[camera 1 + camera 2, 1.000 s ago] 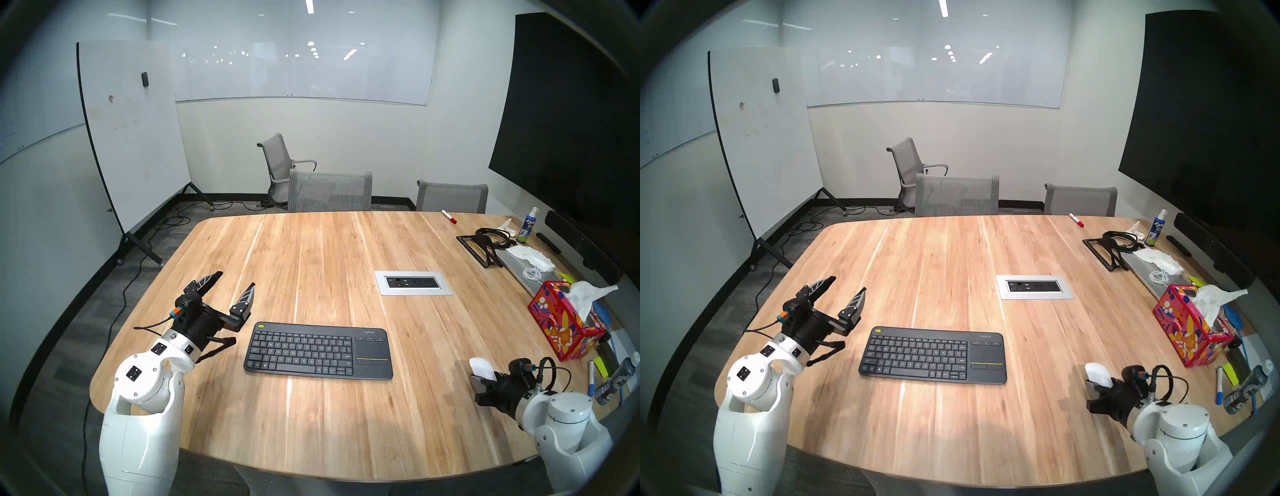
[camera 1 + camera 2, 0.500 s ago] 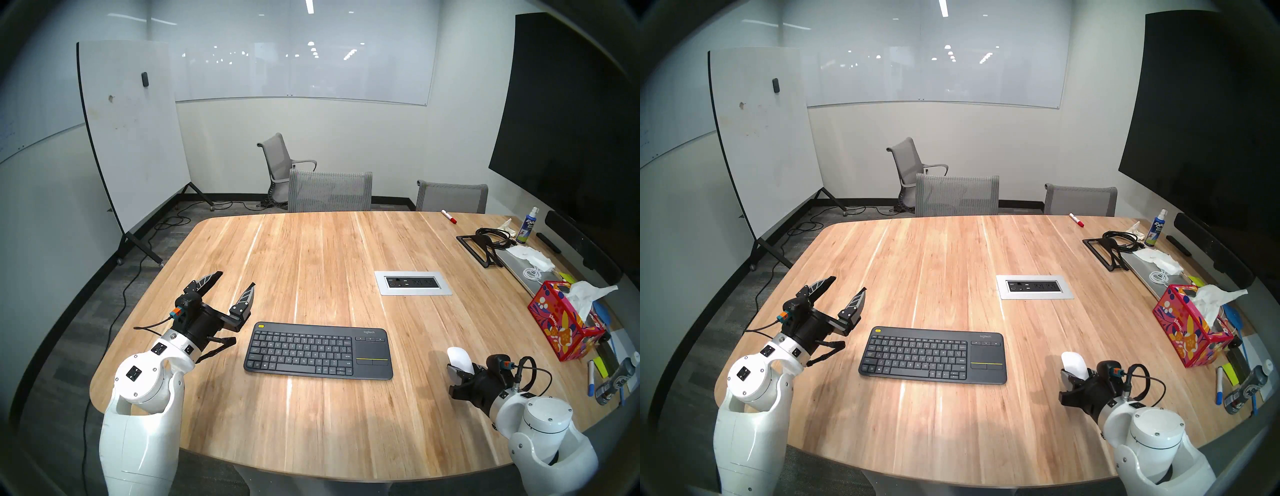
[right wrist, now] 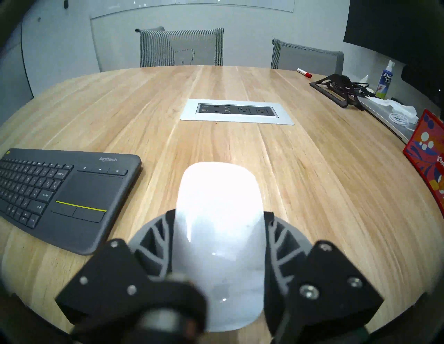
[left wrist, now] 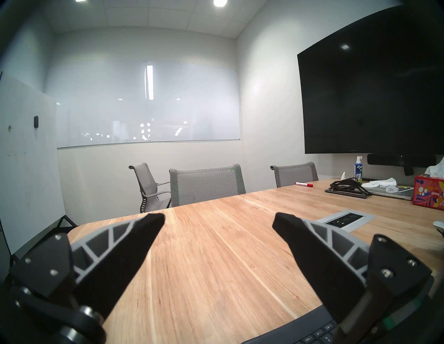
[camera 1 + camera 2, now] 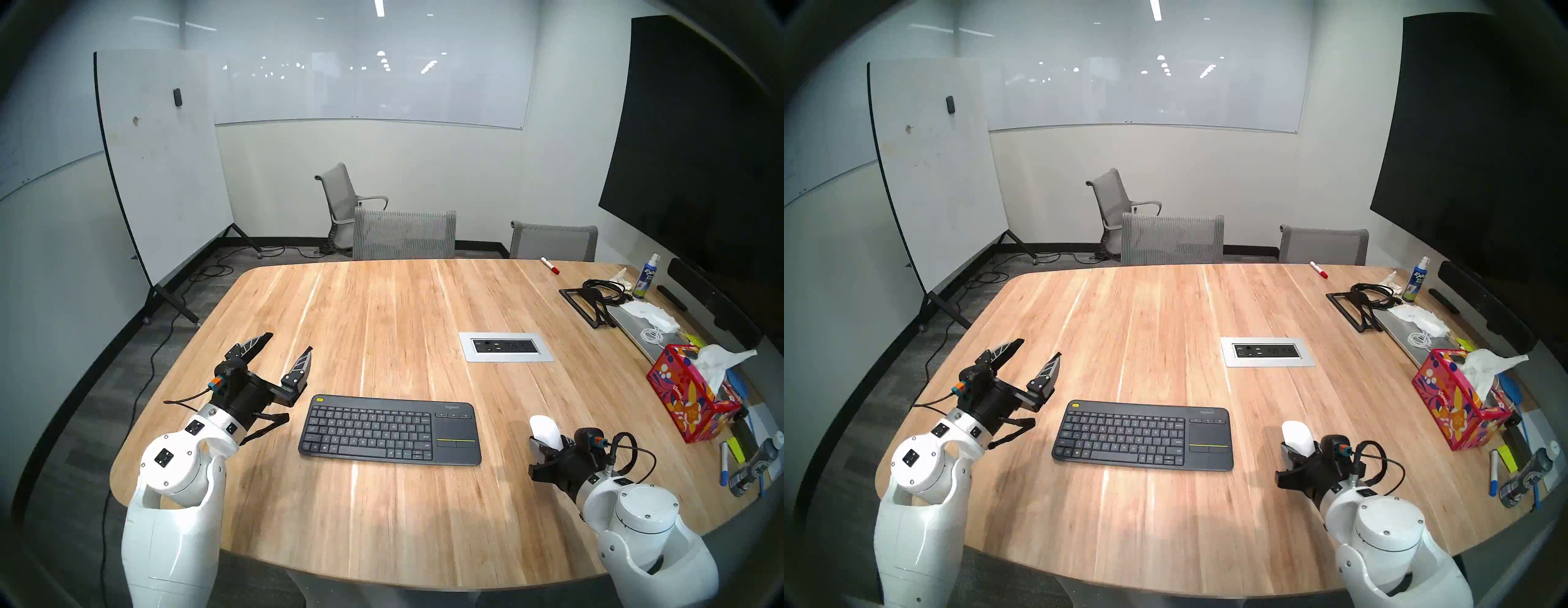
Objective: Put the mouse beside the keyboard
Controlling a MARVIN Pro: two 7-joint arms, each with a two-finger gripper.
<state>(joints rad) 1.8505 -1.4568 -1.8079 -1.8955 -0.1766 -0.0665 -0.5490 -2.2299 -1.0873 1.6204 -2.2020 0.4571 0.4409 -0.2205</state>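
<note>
My right gripper (image 3: 218,240) is clamped on the mouse (image 3: 218,216), one finger against each long side; the white shell projects forward past the fingertips. In the head view the mouse (image 5: 546,431) is held above the table (image 5: 403,314), to the right of the keyboard (image 5: 390,429) and apart from it. My left gripper (image 5: 282,350) hangs empty with its jaws spread, left of the keyboard and clear of it.

Step in hand, as I judge it: transport. The pick is complete; the placement is not yet done.

Next move, as I judge it: carry the mouse nearer the touchpad end (image 3: 89,192) of the keyboard, lower it until its base lies flat on the wood, then release. The glossy shell may slip in the grip, so the descent should be level and slow.

Surface: a light wooden table with a power and data panel (image 5: 505,347) set into it. Along the right edge lie a tissue box (image 5: 689,399), a silver laptop (image 5: 640,335), cables and pens.

Room: grey mesh chairs (image 5: 405,233) across the table, a whiteboard on a stand (image 5: 161,170) at left, a dark wall screen (image 5: 700,140) at right.
</note>
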